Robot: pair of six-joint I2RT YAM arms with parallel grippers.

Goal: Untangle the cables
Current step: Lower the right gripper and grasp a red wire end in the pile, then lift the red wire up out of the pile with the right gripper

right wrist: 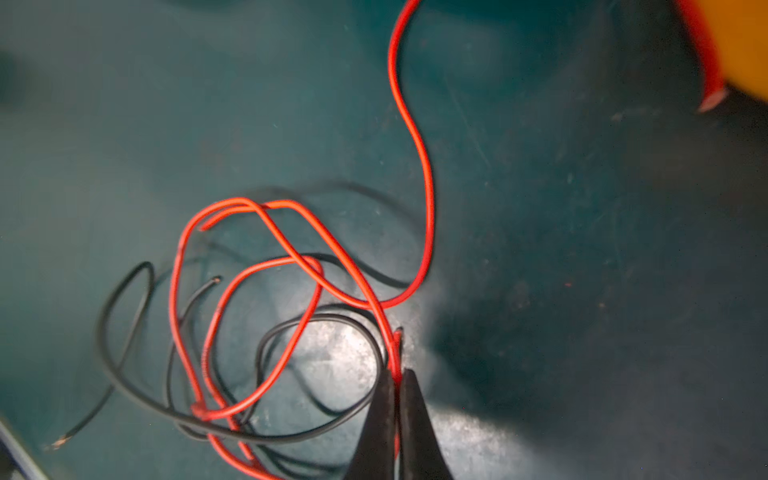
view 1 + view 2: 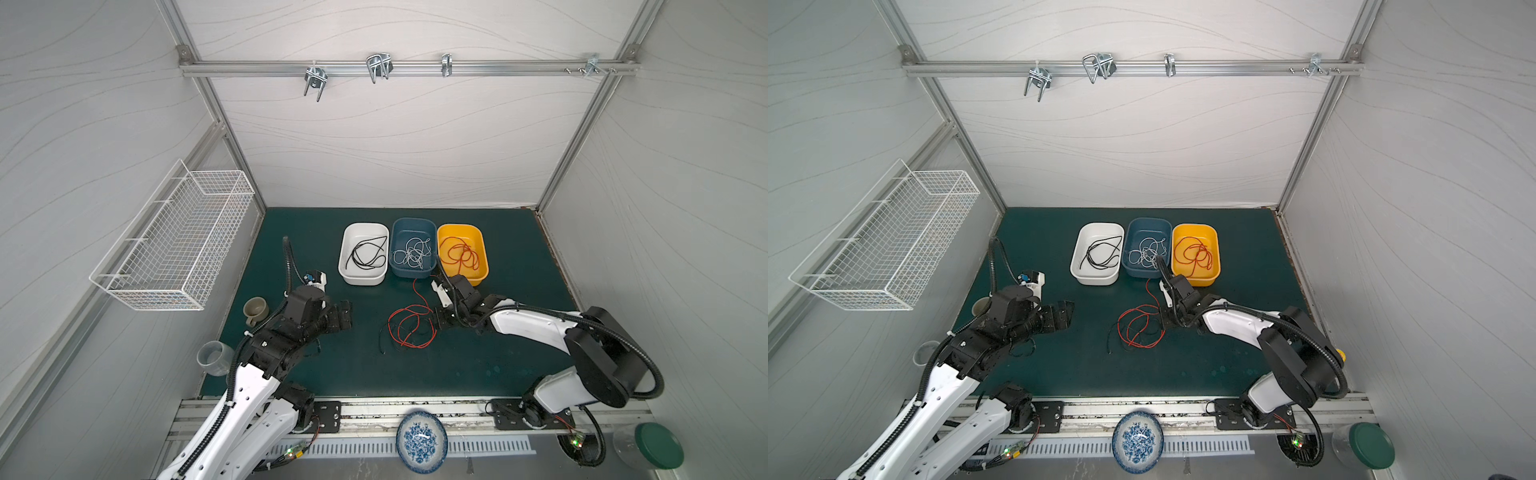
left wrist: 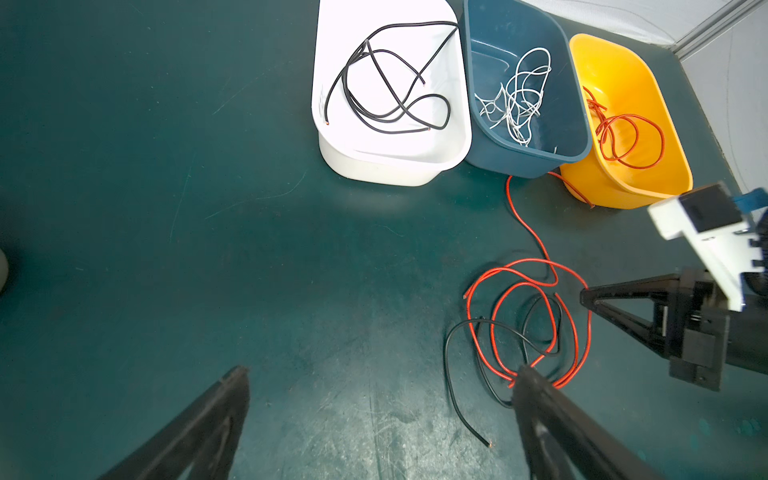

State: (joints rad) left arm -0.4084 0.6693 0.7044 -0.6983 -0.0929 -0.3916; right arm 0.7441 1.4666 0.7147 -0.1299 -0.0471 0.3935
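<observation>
On green mat (image 1: 582,249), right pincer (image 1: 398,375) clamps red cable (image 1: 429,195) at tangle's edge.

In the right wrist view the yellow tray (image 1: 744,37) is a blurred wedge cut off at the upper right corner. The red cable (image 1: 430,208) runs off the top edge, and its lower loops, with the black cable (image 1: 345,319), leave the bottom edge. The pinched-together jaws of the right gripper (image 1: 398,374) hide the red strand between them. In both top views the right arm (image 2: 461,299) covers the yellow tray's lower left corner. In a top view the left arm (image 2: 967,353) hides part of a clear cup (image 2: 921,353).
</observation>
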